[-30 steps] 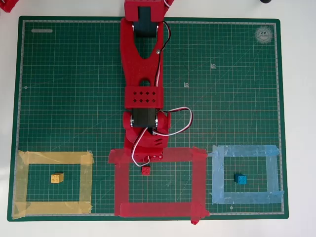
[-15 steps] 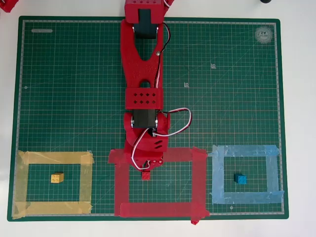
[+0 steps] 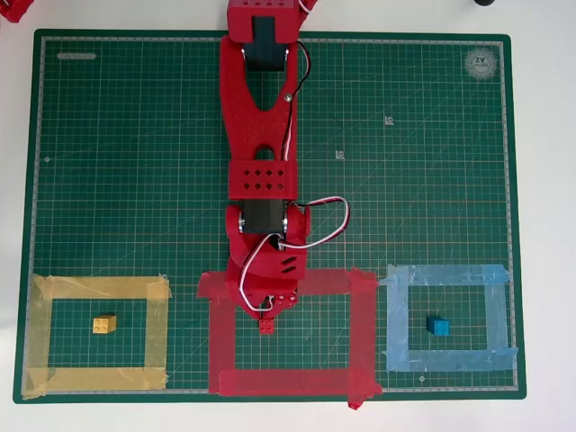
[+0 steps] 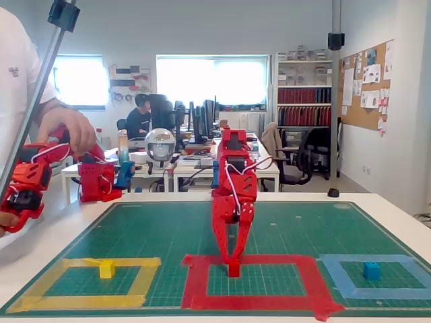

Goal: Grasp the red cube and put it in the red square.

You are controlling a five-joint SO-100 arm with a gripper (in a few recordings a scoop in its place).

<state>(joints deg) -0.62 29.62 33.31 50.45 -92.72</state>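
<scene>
The red cube is pinched at the tips of my red gripper, which is shut on it. It hangs just inside the near-arm strip of the red square, a frame of wide red tape at the middle front of the green mat. In the fixed view the cube is at or just above the mat surface; I cannot tell which. My arm reaches straight down the mat's centre in the overhead view and covers part of the frame's upper strip.
A yellow cube lies inside a yellow tape frame on the left. A blue cube lies inside a light-blue tape frame on the right. The green cutting mat covers the white table.
The gripper has moved with the red cube a little further into the red square, away from the arm's base. The other cubes have stayed put.
</scene>
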